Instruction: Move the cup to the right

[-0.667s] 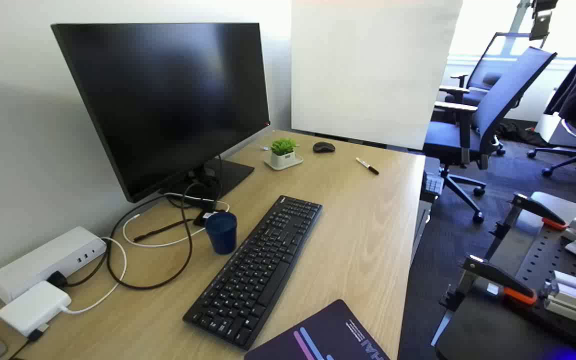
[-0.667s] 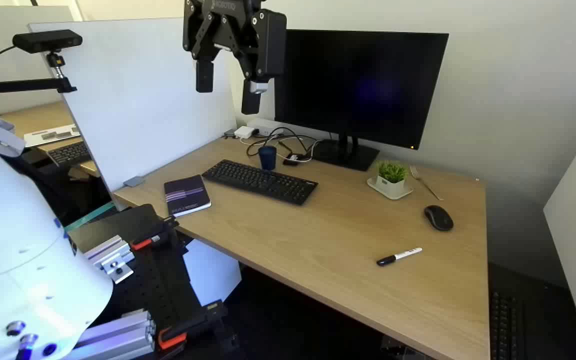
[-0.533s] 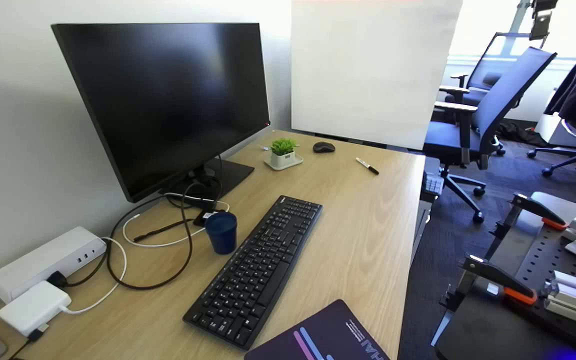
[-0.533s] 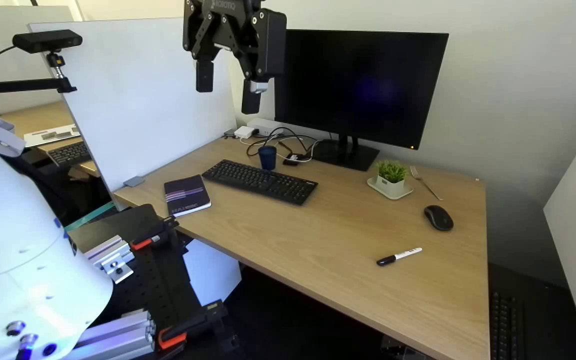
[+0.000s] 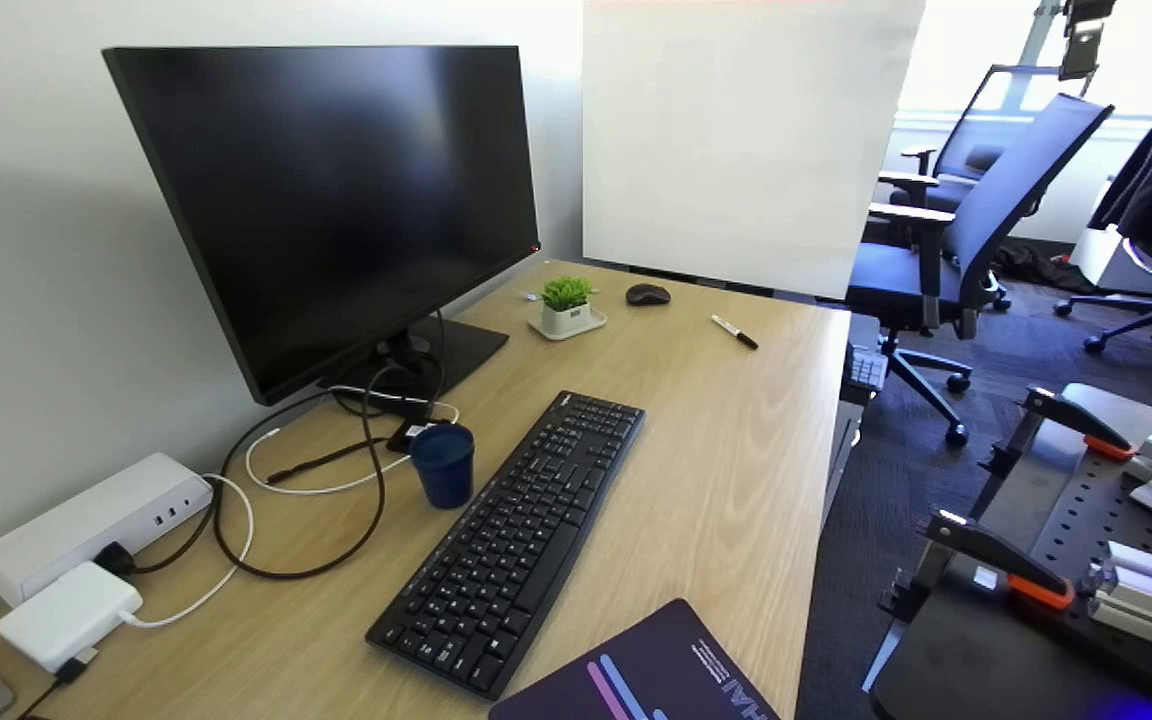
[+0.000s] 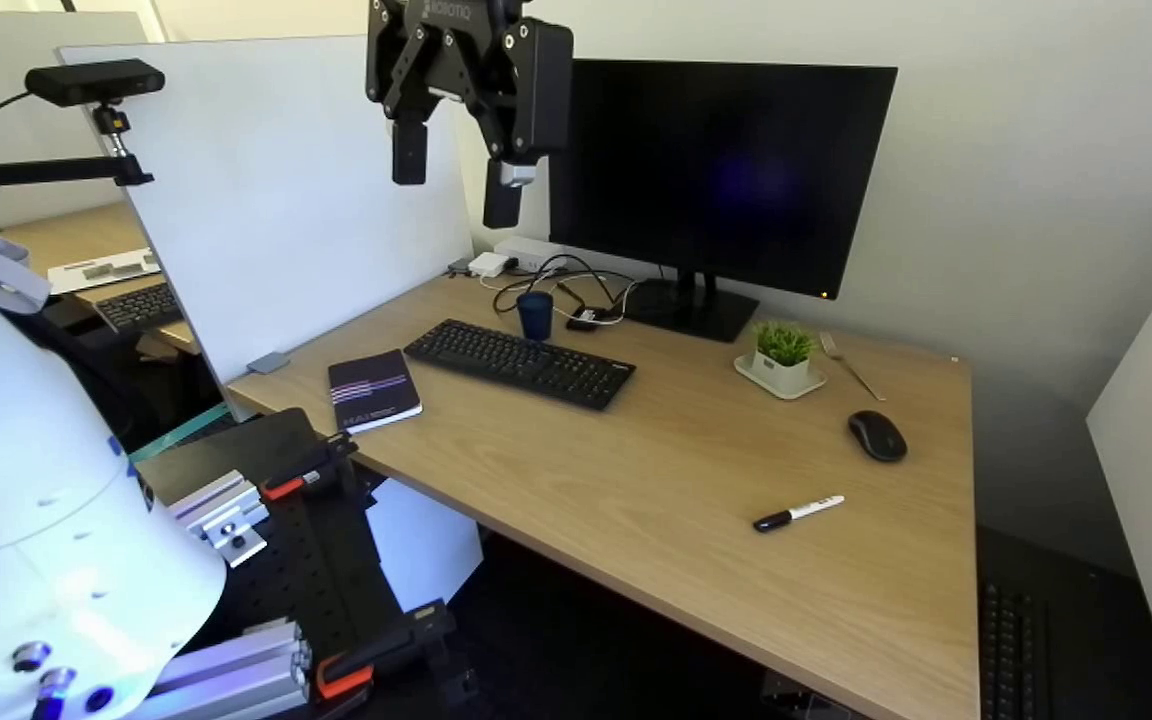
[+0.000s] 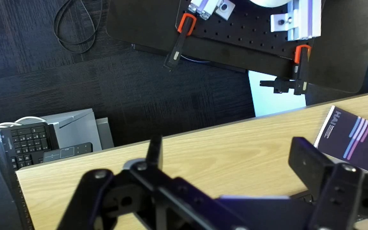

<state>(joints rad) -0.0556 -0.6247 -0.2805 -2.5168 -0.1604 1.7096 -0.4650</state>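
Observation:
The small dark blue cup stands upright on the wooden desk behind the keyboard, beside the loose cables. It shows in both exterior views, as the cup (image 5: 444, 468) and the cup (image 6: 535, 316). My gripper (image 6: 455, 190) hangs high above the desk, fingers pointing down, well above the cup and apart from it. In the wrist view the gripper (image 7: 227, 151) has its two fingers wide apart with nothing between them but the desk far below. The cup is out of view in the wrist view.
A black keyboard (image 6: 522, 362) lies right in front of the cup. Looped cables (image 5: 306, 575) lie beside it. A monitor (image 6: 721, 180) stands behind. A notebook (image 6: 374, 390), potted plant (image 6: 782, 360), fork (image 6: 851, 367), mouse (image 6: 877, 436) and marker (image 6: 798, 513) lie about the desk (image 6: 636, 480).

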